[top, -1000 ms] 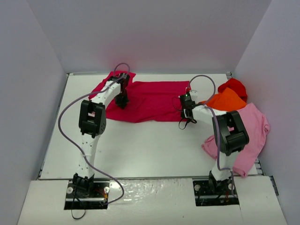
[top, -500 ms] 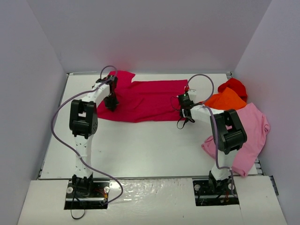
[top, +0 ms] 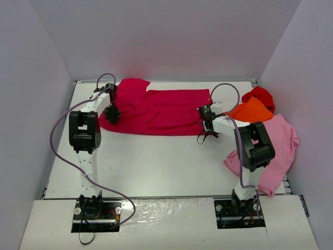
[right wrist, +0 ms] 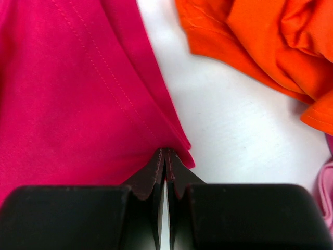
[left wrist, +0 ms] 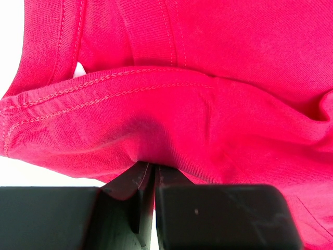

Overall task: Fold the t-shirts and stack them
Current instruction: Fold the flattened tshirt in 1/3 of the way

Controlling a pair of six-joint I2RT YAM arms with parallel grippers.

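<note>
The crimson-magenta t-shirt (top: 156, 110) lies folded lengthwise across the back of the table. My left gripper (top: 112, 115) is shut on its near left edge, and the hem fills the left wrist view (left wrist: 171, 104). My right gripper (top: 206, 121) is shut on its near right corner, which shows in the right wrist view (right wrist: 78, 94). The orange t-shirt (top: 252, 111) lies bunched at the right, also in the right wrist view (right wrist: 260, 47). The red t-shirt (top: 259, 96) sits behind it. The light pink t-shirt (top: 273, 151) hangs over the table's right edge.
White walls enclose the table (top: 156, 161) on the left, back and right. Purple cables loop beside both arms.
My left gripper has moved left with the shirt's edge in it, drawing the crimson-magenta t-shirt out wider. The right gripper has barely moved.
</note>
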